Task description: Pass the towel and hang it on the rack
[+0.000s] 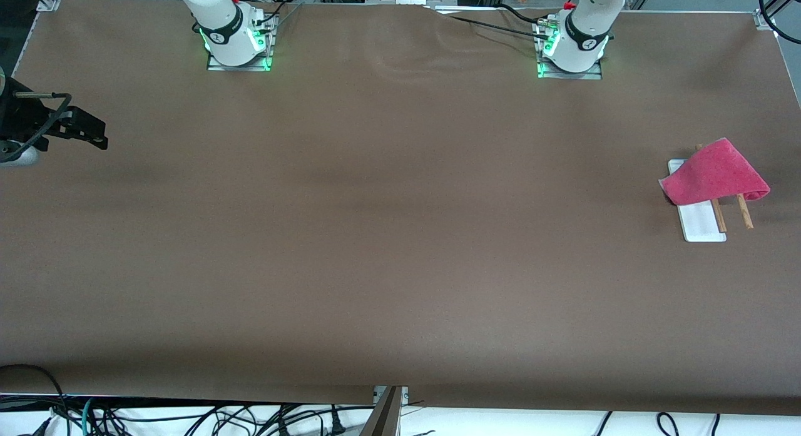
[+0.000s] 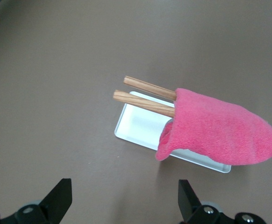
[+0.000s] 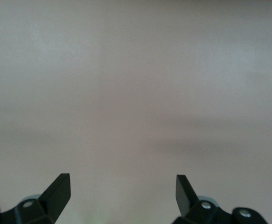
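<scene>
— Towel (image 1: 713, 173) status?

— Pink cloth drapes over both wooden rods of the rack (image 1: 701, 226), toward my left arm's end of the table, at three o'clock in the front view.

— Your jaws?

— My left gripper (image 2: 124, 198) hangs over bare table beside the rack, spread wide, holding nothing. My right gripper (image 3: 122, 192), at nine o'clock, waits over bare table, wide too.
</scene>
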Controlling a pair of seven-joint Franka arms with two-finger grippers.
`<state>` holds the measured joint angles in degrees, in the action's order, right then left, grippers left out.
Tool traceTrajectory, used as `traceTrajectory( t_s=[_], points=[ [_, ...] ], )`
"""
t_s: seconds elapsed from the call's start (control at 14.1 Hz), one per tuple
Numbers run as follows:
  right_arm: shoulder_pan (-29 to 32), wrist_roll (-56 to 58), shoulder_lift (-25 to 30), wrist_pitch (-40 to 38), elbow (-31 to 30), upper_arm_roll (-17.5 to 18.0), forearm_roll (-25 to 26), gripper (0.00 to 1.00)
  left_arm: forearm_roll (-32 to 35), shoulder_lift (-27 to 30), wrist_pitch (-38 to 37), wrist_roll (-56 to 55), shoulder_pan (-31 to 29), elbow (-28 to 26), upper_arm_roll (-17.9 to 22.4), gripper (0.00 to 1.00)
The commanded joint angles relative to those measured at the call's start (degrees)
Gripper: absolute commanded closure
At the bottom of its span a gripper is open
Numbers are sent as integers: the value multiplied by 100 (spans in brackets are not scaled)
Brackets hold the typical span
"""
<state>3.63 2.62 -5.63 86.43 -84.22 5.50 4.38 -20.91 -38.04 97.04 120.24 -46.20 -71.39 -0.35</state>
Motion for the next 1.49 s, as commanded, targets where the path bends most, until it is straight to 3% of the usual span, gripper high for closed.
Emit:
traceTrajectory(
  t_s=[0.0,0.28,0.57,1.14,1.42],
  points=[
    [24,99,53,32,-60,21,-34,0,201,208,-264,-524,127,257,-88,0],
    [15,99,36,49,-60,21,-34,0,393,569,-466,-1929,715,257,-44,0],
    [15,90,35,58,-60,30,-42,0,807,1403,-475,-3662,1709,-155,123,0],
    [15,99,0,76,-60,30,-77,0,1387,3204,-352,-8202,3291,-2043,132,0],
    [15,108,0,76,-60,30,-69,0,1965,3645,-352,-10666,4055,-2459,132,0]
  ],
)
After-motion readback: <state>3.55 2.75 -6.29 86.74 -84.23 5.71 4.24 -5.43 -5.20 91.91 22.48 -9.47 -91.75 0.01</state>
